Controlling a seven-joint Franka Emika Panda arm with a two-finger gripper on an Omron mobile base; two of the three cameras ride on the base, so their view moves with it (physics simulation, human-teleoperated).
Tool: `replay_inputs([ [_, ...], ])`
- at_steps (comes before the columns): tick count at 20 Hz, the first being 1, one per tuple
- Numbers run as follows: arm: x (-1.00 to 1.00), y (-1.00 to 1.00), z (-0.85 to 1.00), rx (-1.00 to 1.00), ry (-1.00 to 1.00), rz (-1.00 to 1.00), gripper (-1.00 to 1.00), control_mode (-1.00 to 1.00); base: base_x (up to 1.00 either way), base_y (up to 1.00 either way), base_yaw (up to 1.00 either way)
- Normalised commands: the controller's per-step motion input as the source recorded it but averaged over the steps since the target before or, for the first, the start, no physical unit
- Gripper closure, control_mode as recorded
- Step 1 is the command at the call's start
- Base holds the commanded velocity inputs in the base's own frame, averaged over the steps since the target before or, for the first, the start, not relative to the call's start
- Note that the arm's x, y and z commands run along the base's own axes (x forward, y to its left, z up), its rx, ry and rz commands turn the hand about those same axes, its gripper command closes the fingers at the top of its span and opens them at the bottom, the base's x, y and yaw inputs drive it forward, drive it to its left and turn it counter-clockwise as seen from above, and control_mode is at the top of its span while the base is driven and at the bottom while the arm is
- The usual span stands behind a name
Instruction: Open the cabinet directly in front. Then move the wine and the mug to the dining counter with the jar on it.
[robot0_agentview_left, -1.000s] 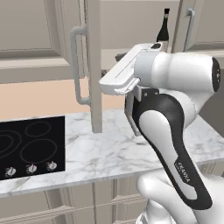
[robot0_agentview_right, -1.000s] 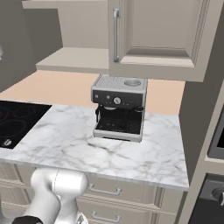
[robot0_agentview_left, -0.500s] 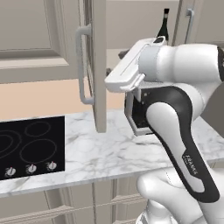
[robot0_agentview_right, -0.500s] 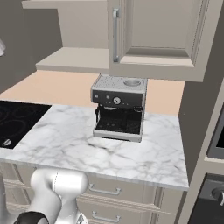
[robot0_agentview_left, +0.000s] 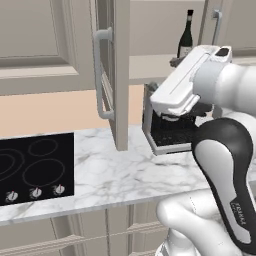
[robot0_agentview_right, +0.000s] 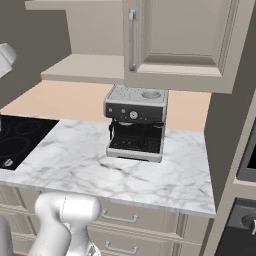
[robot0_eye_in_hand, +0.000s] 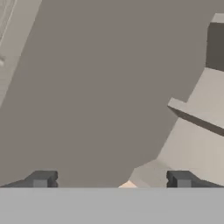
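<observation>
The cabinet (robot0_agentview_left: 150, 45) is standing open: its left door (robot0_agentview_left: 117, 75) is swinging out edge-on over the marble counter (robot0_agentview_left: 115, 175), curved silver handle (robot0_agentview_left: 102, 75) facing left. The right door (robot0_agentview_right: 180, 40) is sitting closed in the right base view.

The pincer (robot0_eye_in_hand: 111, 179) is pointing at the open left door's grey inner face, with a pale shelf edge (robot0_eye_in_hand: 197, 113) lying ahead of it and toward its right fingertip. Both dark fingertips (robot0_eye_in_hand: 41, 178) are sitting far apart with nothing between them: released, holding nothing.

The espresso machine (robot0_agentview_right: 135, 122) is standing on the counter below the cabinet, beneath the arm's white wrist (robot0_agentview_left: 185, 87). The black cooktop (robot0_agentview_left: 35, 167) is lying well off to the left.

The wine (robot0_agentview_left: 186, 36) is standing upright on the cabinet floor, just behind the wrist. Whether it is near the fingertips cannot be told.
</observation>
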Motion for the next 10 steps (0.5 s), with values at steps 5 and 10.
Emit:
replay_inputs([
  [5,-0.2,-0.66,0.0,0.0,-0.2,-0.22,-1.0,-1.0,0.0,0.0,0.0],
  [10,0.0,-0.69,0.0,0.0,-0.15,-0.23,-1.0,-1.0,0.0,0.0,0.0],
])
